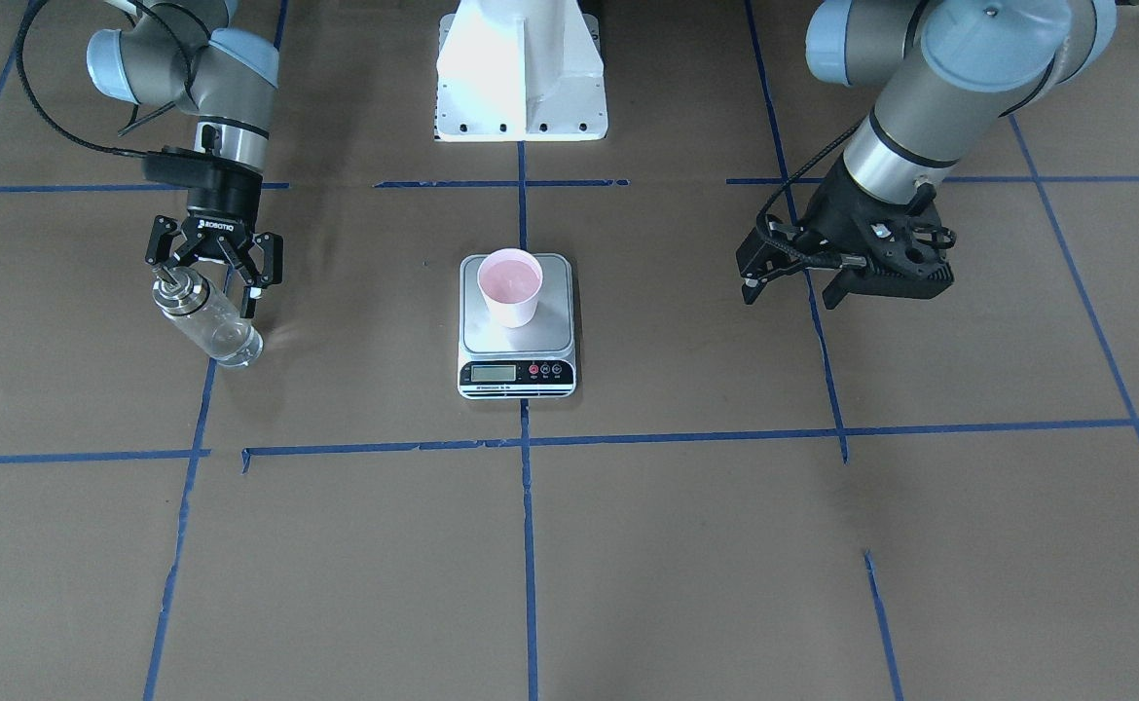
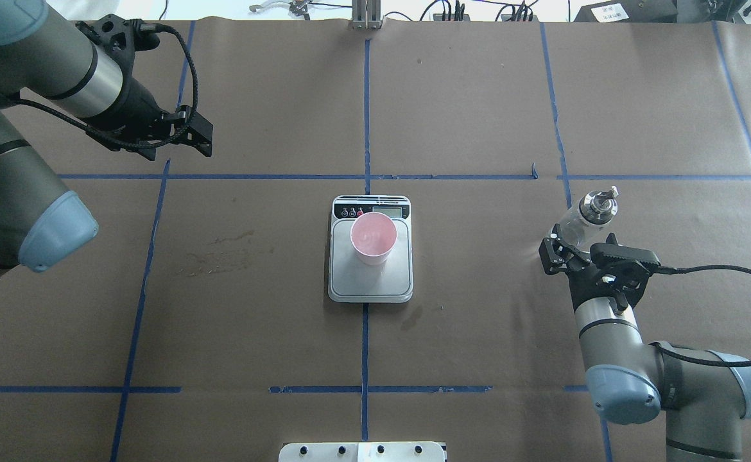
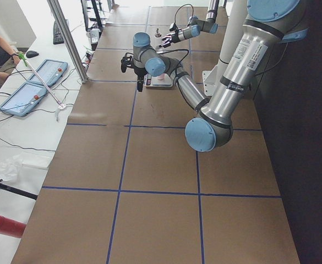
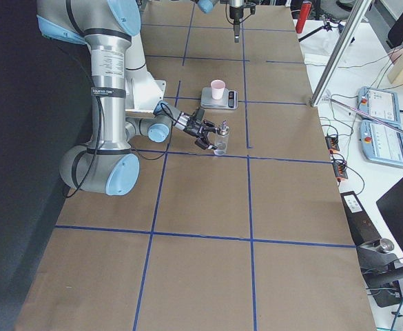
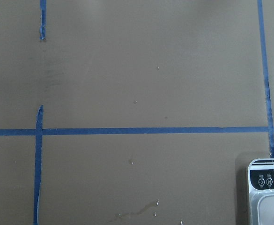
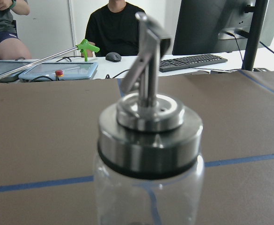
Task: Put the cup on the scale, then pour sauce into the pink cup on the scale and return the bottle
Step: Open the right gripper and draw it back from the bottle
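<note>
The pink cup stands upright on the steel platform of the scale at the table's middle, as the overhead view shows for both cup and scale. The clear glass bottle with its metal collar and spout stands on the table on my right side. My right gripper is open, its fingers spread on either side of the bottle's upper part without closing on it. The right wrist view shows the bottle's collar and spout close ahead. My left gripper is open and empty, held above the table far from the scale.
The white robot base stands behind the scale. Blue tape lines cross the brown table cover. A corner of the scale shows in the left wrist view. Operators, tablets and a keyboard are on a side desk beyond the table edge.
</note>
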`<state>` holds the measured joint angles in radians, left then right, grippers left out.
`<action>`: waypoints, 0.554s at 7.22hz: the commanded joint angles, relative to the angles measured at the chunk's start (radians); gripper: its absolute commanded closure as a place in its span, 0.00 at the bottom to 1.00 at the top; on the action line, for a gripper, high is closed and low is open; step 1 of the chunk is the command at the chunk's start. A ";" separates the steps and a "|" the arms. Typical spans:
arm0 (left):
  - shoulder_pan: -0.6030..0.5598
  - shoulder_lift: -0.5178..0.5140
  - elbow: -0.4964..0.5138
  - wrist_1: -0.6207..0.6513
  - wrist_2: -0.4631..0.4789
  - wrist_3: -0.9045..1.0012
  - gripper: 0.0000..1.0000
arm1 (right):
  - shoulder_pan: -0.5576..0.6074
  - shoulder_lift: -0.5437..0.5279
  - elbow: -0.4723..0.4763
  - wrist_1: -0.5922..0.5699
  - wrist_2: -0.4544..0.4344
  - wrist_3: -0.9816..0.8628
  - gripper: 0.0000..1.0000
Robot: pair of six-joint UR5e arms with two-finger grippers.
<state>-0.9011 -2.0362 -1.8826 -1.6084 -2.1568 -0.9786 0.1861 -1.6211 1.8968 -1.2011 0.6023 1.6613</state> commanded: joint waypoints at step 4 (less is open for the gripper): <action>-0.004 0.008 -0.006 0.001 0.002 -0.015 0.05 | -0.128 -0.283 0.137 0.005 0.063 0.009 0.00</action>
<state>-0.9047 -2.0325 -1.8895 -1.6076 -2.1554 -0.9992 0.0694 -1.8132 2.0032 -1.1987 0.6192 1.6698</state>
